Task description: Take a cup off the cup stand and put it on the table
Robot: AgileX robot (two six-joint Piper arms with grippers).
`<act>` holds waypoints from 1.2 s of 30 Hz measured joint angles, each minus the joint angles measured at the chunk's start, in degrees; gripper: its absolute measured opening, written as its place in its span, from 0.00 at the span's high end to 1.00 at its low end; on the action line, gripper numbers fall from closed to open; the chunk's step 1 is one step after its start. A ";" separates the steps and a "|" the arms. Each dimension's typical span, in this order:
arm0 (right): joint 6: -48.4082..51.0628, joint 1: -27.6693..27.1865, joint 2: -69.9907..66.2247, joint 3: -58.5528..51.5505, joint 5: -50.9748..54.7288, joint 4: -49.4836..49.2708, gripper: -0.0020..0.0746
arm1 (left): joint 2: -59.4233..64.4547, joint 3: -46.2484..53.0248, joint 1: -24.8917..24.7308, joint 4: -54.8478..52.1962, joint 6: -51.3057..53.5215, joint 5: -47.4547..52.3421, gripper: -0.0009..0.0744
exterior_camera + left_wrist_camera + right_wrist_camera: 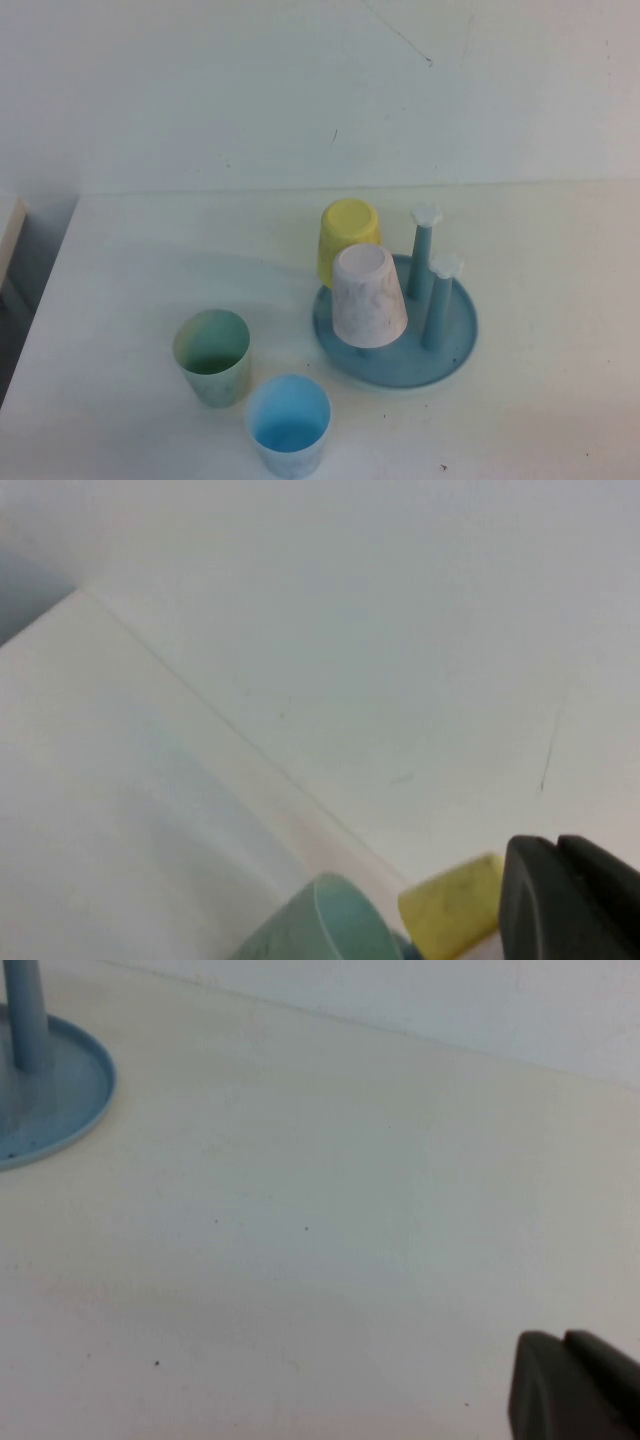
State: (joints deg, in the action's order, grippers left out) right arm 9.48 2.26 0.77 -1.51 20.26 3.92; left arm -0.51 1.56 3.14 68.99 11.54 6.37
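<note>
The pale pink-white cup point(368, 296) sits upside down on a peg of the blue cup stand point(455, 345), in front of an upside-down yellow cup point(348, 238). Two bare pegs with white flower caps point(426, 214) stand on its right side. Neither gripper shows in the high view. My left gripper point(557, 852) is shut and empty, back from the cups; the yellow cup point(450, 912) shows just beside it. My right gripper point(563, 1345) is shut and empty over the white table point(320, 1210), well to the side of the stand's base point(70, 1100).
A green cup point(212, 356) and a blue cup point(288, 424) stand upright on the table point(150, 260) to the front left of the stand. The green cup's rim also shows in the left wrist view point(325, 925). A white wall rises behind the table.
</note>
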 joint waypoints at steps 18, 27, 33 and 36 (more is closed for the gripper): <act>0.00 0.00 0.00 0.00 0.00 0.00 0.98 | 30.98 -42.62 0.00 -15.11 39.72 44.16 0.99; 0.00 0.00 0.00 0.00 0.00 0.00 0.98 | 52.81 -60.39 0.00 -27.30 37.52 53.74 0.99; 0.00 0.00 0.00 0.00 0.00 0.00 0.98 | 63.84 -70.77 -7.10 -35.09 32.16 54.86 0.99; 0.00 0.00 0.00 0.00 0.00 0.00 0.98 | 68.76 -74.99 -14.68 -42.11 26.94 55.25 0.99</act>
State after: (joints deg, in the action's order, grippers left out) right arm 9.48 2.26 0.77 -1.51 20.26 3.92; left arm 68.24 -73.43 -11.54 26.87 38.48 61.62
